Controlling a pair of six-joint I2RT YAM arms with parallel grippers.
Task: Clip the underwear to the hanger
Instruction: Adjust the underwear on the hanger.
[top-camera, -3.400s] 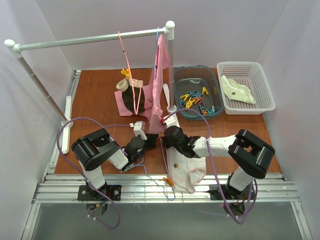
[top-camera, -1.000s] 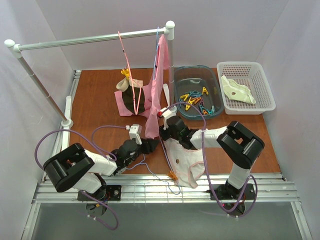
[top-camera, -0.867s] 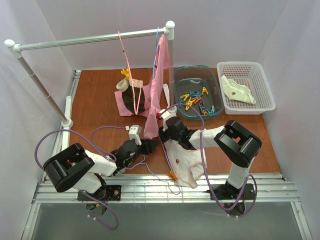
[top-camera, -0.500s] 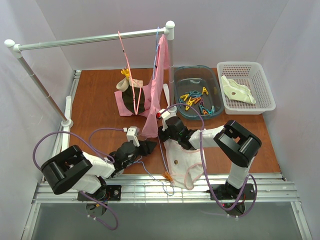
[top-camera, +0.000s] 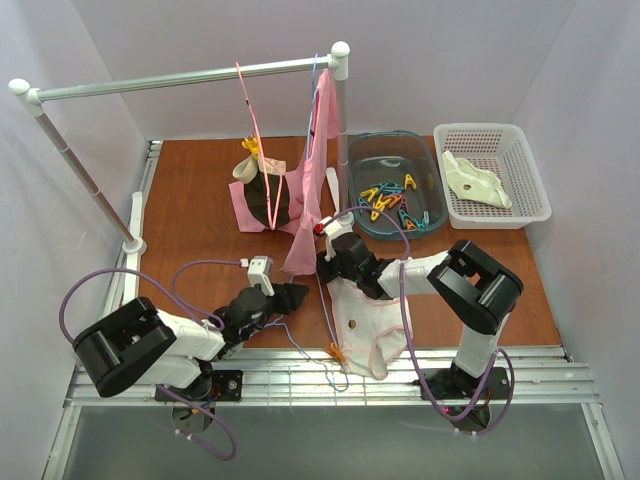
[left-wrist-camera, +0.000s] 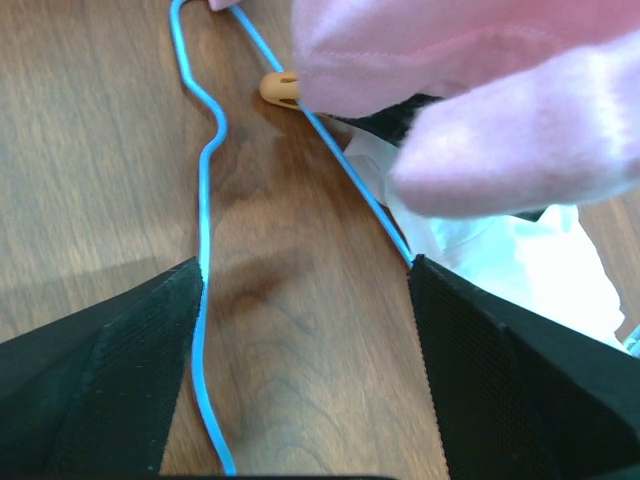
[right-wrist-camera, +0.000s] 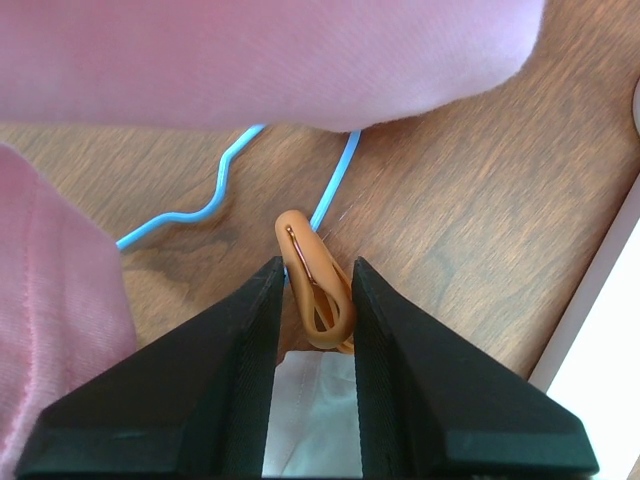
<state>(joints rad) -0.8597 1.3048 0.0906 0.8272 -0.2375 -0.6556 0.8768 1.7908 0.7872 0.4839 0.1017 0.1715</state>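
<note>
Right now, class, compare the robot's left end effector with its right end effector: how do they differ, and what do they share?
The left end effector stands wide open; the right end effector is closed to a narrow gap. The left holds nothing, with the wires of the hanger lying below it; the right pinches an orange clip. Both sit low over the wooden table, close to that blue hanger.
</note>
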